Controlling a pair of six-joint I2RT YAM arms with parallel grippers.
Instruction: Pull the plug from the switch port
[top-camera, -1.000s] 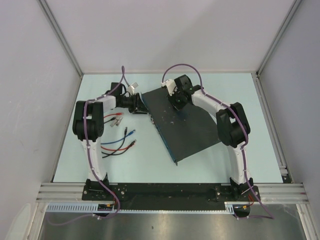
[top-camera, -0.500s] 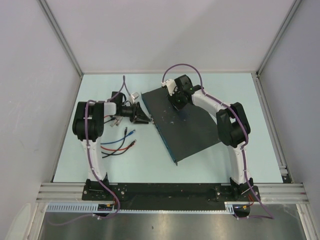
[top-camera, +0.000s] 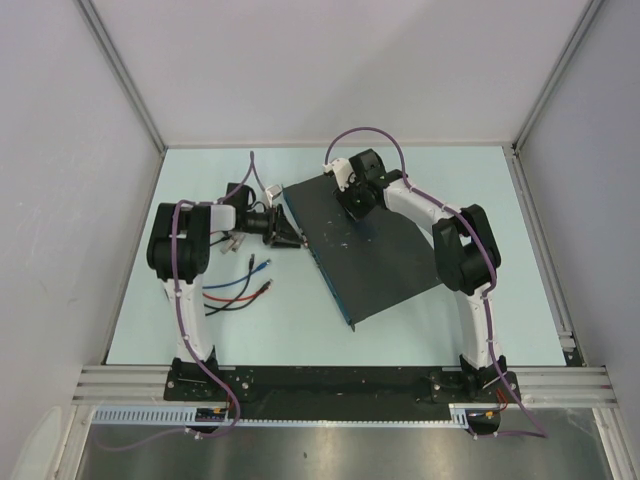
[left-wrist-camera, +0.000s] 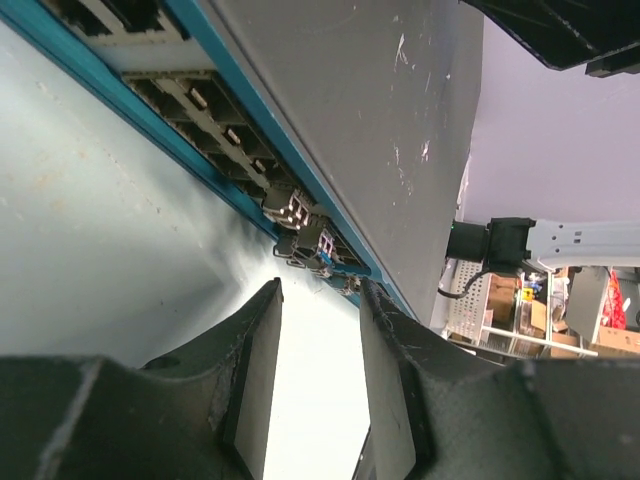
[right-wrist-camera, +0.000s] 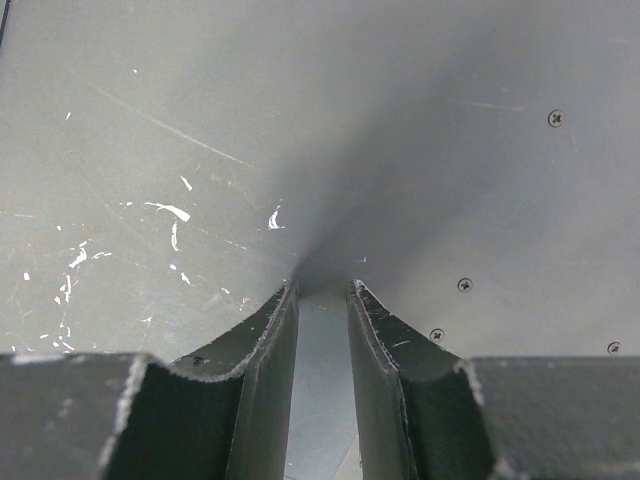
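The switch (top-camera: 385, 255) is a flat black box lying askew mid-table, its blue port edge (left-wrist-camera: 215, 175) turned toward the left arm. Two small plugs (left-wrist-camera: 312, 243) sit side by side in ports along that edge, just ahead of my left gripper (left-wrist-camera: 318, 290). That gripper (top-camera: 287, 236) is open, level with the port edge, with nothing between its fingers. My right gripper (right-wrist-camera: 322, 287) stands with its tips down on the scuffed top of the switch (right-wrist-camera: 420, 150) near the far corner (top-camera: 355, 203), jaws slightly apart and empty.
Loose red, blue and black cables (top-camera: 238, 290) lie on the pale table to the left of the switch, with more small connectors (top-camera: 233, 239) under the left forearm. Grey walls enclose the table on three sides.
The left gripper has shifted a little way down along the switch's port edge and now points at the ports. The right arm and the switch have stayed put.
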